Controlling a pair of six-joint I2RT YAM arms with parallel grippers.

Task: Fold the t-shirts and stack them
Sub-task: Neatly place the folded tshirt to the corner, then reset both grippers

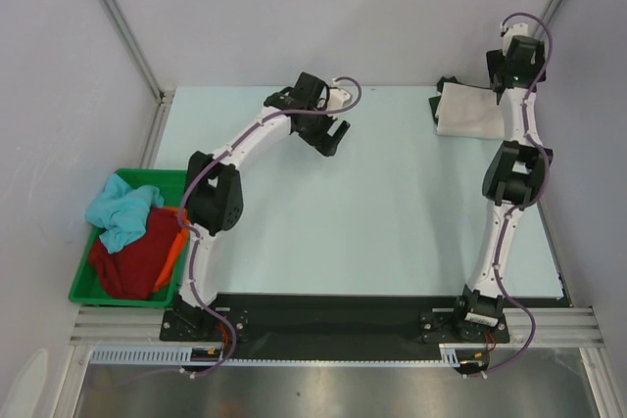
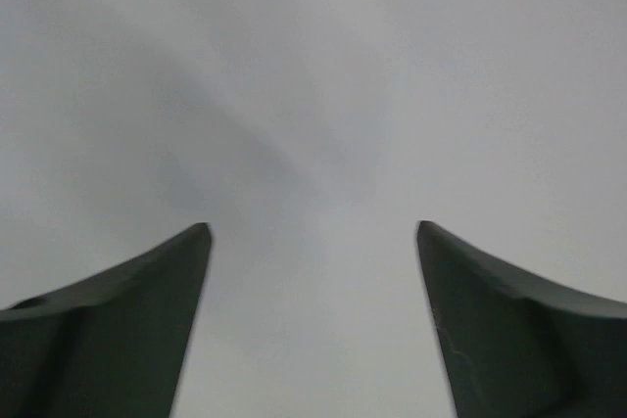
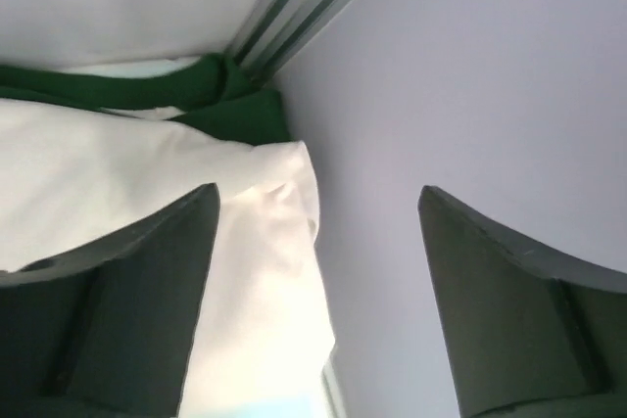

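where walls [image 1: 294,7] meet, a cream shirt [image 1: 470,111] lies on the table [image 1: 372,212].

A cream t-shirt [image 1: 472,111] lay folded into a flat rectangle at the far right of the tabletop [image 1: 372,212]. It rested on a dark green t-shirt [image 1: 448,82], whose edge showed past its far and left sides. At the left, a light blue t-shirt [image 1: 122,208] sat crumpled on a dark red t-shirt [image 1: 132,259]. An orange t-shirt [image 1: 175,242] peeked out beside them, all three bunched in a green bin [image 1: 110,297].
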